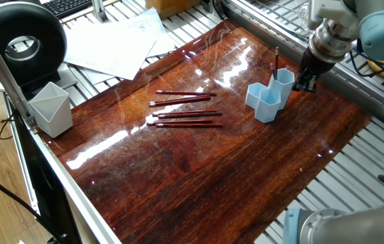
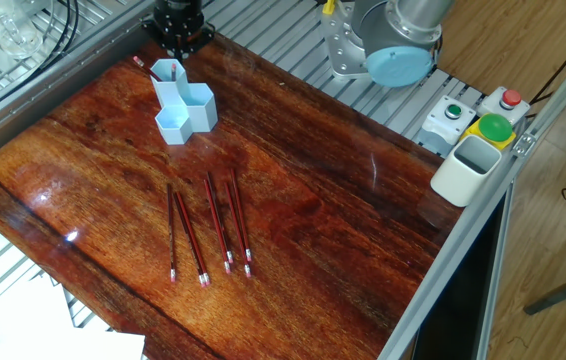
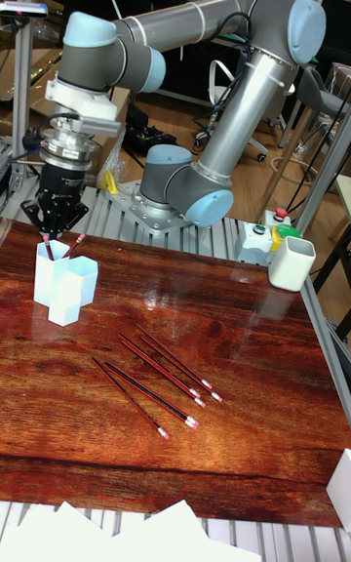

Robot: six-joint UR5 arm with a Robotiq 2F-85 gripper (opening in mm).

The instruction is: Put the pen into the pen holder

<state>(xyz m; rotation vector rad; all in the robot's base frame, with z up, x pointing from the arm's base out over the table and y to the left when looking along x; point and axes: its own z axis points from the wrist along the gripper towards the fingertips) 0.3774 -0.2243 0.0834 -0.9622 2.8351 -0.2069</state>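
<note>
Red loose pens [image 1: 185, 112] lie centre-frame; right of them, your pen [image 1: 275, 61] stands in the pen holder [image 1: 268, 95], upper right. Gripper [image 1: 305, 80] sits against it, grip state indeterminable. Retracting could drag or tip it.

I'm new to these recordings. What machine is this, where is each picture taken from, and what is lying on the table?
The machine is a grey jointed robot arm with light blue joint caps, ending in a black two-finger gripper. Two pictures look down at the glossy dark wooden table from different sides; the tall one faces the arm head-on. The gripper hangs just behind a small light blue holder of joined hexagonal tubes, at the table's far edge. Two thin dark red pens stand tilted in its tallest tube. Five more red pens lie loose mid-table. A larger pale grey-white angular cup stands apart. Whether the gripper is open or holding anything, I cannot tell.
</note>
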